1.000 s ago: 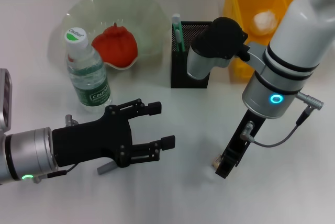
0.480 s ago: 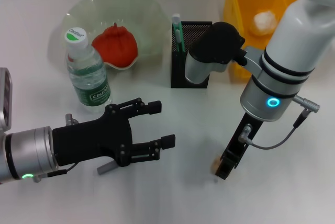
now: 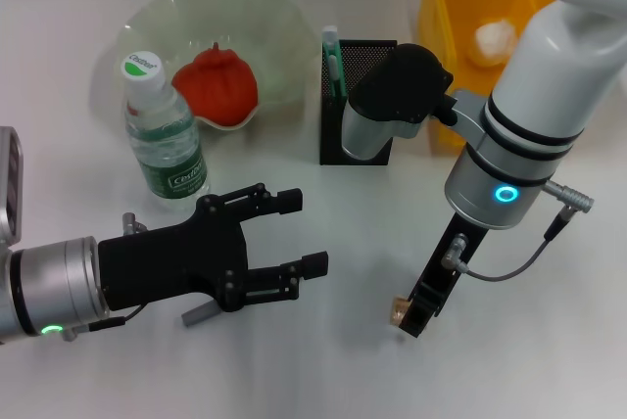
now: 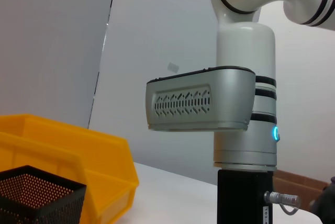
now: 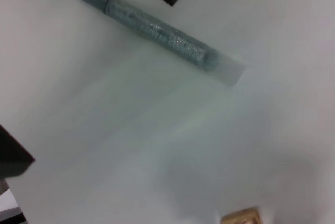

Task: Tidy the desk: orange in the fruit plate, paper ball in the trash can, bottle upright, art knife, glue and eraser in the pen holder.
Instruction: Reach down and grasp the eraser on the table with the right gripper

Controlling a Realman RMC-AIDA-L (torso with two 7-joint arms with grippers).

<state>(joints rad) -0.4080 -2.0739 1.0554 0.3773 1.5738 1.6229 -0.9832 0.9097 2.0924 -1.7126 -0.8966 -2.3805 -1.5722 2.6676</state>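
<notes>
My right gripper (image 3: 413, 319) points down at the table's front right, part open by the small beige eraser (image 3: 398, 313), which also shows at an edge of the right wrist view (image 5: 241, 216). The orange (image 3: 216, 86) lies in the pale-green fruit plate (image 3: 265, 18). Just in front of the plate the bottle (image 3: 165, 140) stands upright. A green-and-white stick (image 3: 331, 59) pokes out of the black mesh pen holder (image 3: 358, 135). The paper ball (image 3: 495, 39) lies in the yellow trash can (image 3: 446, 8). My left gripper (image 3: 299, 235) hovers open over a grey stick (image 3: 201, 314) (image 5: 157, 28); glue or art knife, I cannot tell.
The right arm's forearm (image 3: 392, 106) hangs over the pen holder's right side. In the left wrist view the right arm (image 4: 230, 109) rises beside the pen holder (image 4: 36, 192) and the trash can (image 4: 78, 150). White tabletop lies between the two grippers.
The right gripper has sunk slightly. The left arm, bottle and orange have not moved.
</notes>
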